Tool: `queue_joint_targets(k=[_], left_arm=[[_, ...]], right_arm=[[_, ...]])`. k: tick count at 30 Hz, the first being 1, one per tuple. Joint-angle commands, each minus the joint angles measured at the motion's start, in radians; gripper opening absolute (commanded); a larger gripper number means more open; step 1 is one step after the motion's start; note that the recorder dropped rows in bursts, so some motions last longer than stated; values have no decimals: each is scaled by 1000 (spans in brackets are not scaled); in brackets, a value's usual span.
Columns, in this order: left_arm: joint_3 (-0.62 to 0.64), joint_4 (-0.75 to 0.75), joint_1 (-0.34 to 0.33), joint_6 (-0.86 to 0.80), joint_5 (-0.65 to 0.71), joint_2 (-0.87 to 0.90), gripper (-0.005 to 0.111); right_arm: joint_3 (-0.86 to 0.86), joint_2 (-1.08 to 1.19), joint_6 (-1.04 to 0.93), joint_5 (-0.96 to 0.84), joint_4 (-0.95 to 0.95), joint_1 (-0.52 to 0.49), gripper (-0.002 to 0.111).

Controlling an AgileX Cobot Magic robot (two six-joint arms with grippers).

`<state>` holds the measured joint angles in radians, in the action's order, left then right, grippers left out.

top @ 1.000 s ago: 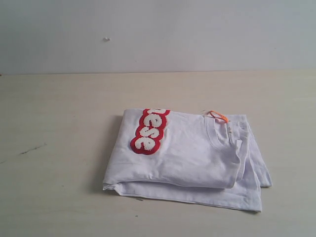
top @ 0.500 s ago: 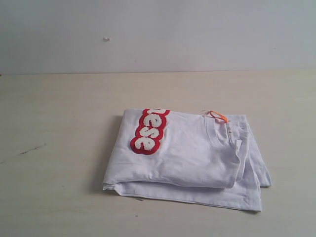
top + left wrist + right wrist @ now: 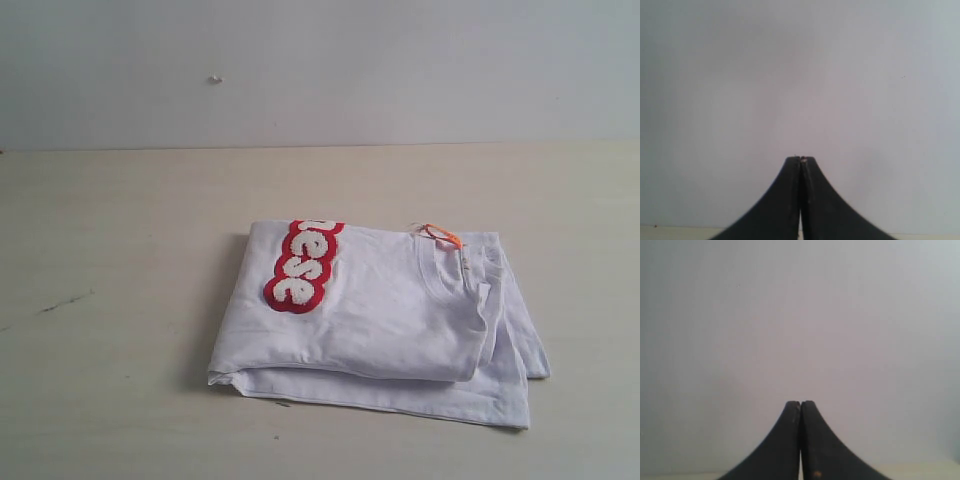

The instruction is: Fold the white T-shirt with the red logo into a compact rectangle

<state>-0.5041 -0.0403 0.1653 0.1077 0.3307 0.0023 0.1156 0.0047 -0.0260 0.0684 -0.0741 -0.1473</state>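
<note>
The white T-shirt (image 3: 385, 320) lies folded into a rough rectangle on the table in the exterior view, with layered edges showing along its near and right sides. Part of the red logo (image 3: 300, 266) shows on top near the fold's far left edge, its remainder tucked under. The orange neck tag (image 3: 441, 235) and ribbed collar (image 3: 450, 270) sit at the far right. Neither arm appears in the exterior view. My left gripper (image 3: 800, 161) is shut and empty, facing a plain wall. My right gripper (image 3: 800, 404) is also shut with nothing in it, facing the same wall.
The pale wooden table (image 3: 110, 260) stretches around the shirt, with a dark scratch (image 3: 65, 300) at the left. A grey wall (image 3: 320, 70) rises behind the table's far edge.
</note>
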Motion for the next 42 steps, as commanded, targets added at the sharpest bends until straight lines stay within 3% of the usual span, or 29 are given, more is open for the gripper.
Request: queue_joint_targets(k=[1, 4, 13, 42], left_arm=[[6, 3, 6, 1, -2, -2, 0], [6, 3, 6, 1, -2, -2, 0], [6, 3, 6, 1, -2, -2, 0], [6, 3, 6, 1, -2, -2, 0]], right_arm=[[-82, -5, 1, 3, 69, -6, 0], [-116, -5, 1, 3, 104, -6, 0], [-116, -5, 1, -324, 141, -6, 0], [-116, -5, 57, -336, 129, -4, 0]])
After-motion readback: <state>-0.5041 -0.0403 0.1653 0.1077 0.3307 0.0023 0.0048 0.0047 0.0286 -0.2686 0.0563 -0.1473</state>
